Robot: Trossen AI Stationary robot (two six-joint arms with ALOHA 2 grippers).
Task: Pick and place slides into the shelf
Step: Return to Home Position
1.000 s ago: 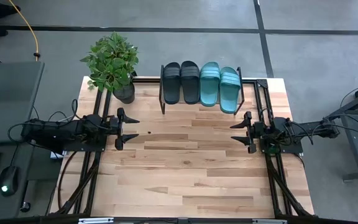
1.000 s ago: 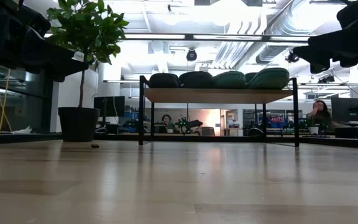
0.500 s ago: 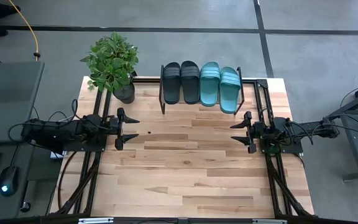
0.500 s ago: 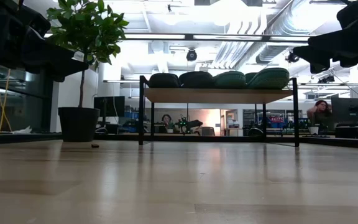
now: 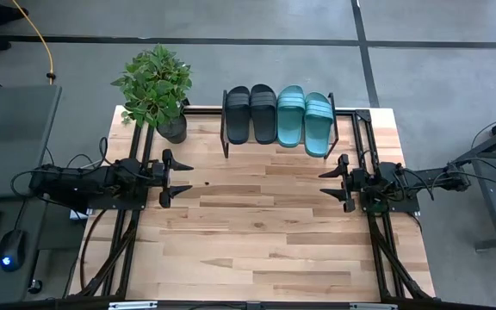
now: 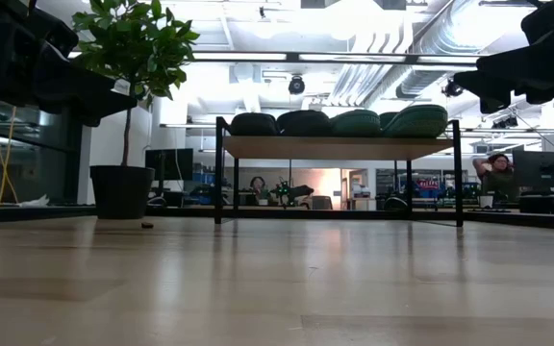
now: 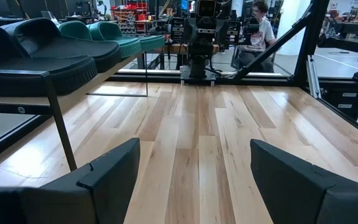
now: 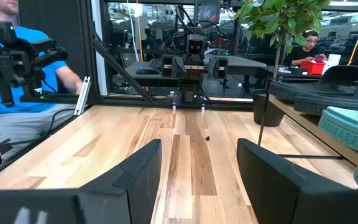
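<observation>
**Four slides on the shelf, both grippers part open**

From above: four slides lie side by side on the shelf (image 5: 225, 142) at the far edge of the table (image 5: 257, 241); the two black slides (image 5: 238, 114) are on the left and the two teal slides (image 5: 290, 115) are on the right; a potted plant (image 5: 155, 86) stands just beside the shelf; the left gripper (image 5: 188, 176) hangs at the left side of the table and the right gripper (image 5: 323, 183) at the right side; both are well apart from the shelf, with fingers spread and nothing in them.

From table height: the shelf (image 6: 335, 146) has a wood top on thin black legs; the slides show as a row of humps on top; a person (image 6: 496, 173) sits far back in the room.

From the left wrist: the two dark fingers (image 7: 104, 180) stand apart with bare table between them; the black slides (image 7: 48, 59) are nearest and the teal slides (image 7: 104, 34) lie past them.

From the right wrist: the fingers (image 8: 142, 174) are spread too; a teal slide (image 8: 353, 124) is close by; a person in a blue shirt (image 8: 17, 62) is beside the table.
</observation>
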